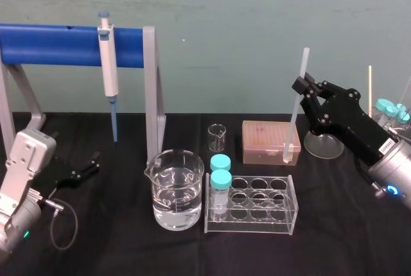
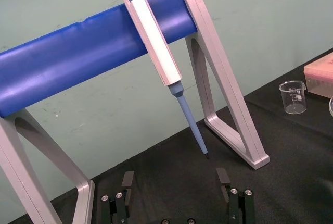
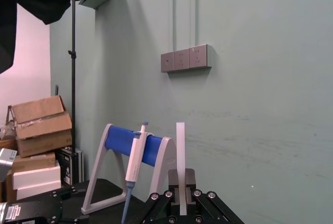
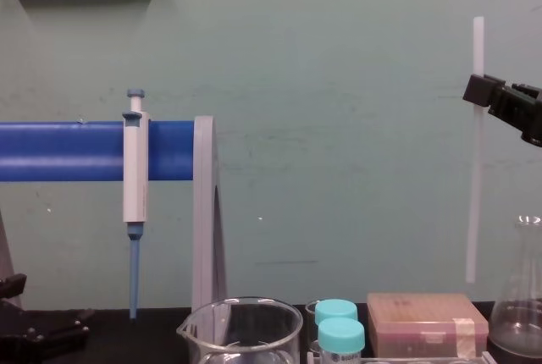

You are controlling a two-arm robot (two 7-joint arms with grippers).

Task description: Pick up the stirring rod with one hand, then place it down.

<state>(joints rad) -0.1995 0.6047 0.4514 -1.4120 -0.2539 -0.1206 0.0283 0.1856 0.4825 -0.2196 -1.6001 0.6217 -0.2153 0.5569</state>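
The stirring rod (image 1: 294, 115) is a thin white translucent stick held nearly upright in the air, with its lower end over the pinkish tip box (image 1: 266, 140). My right gripper (image 1: 302, 86), black and angular, is shut on the rod about a third of the way down from its top. The chest view shows the rod (image 4: 474, 195) hanging straight, clamped by that gripper (image 4: 480, 91) at the right edge. From the right wrist, the rod (image 3: 180, 151) rises from between the closed fingers. My left gripper (image 2: 176, 182) rests low at the far left, open and holding nothing.
A white pipette (image 1: 109, 64) with a blue tip hangs on the blue-barred stand (image 1: 51, 45) at the back left. A beaker of water (image 1: 176, 189), a small empty beaker (image 1: 217, 137), and a clear tube rack (image 1: 252, 207) with two teal-capped tubes stand mid-table, and a glass flask (image 1: 323, 144) stands at the right.
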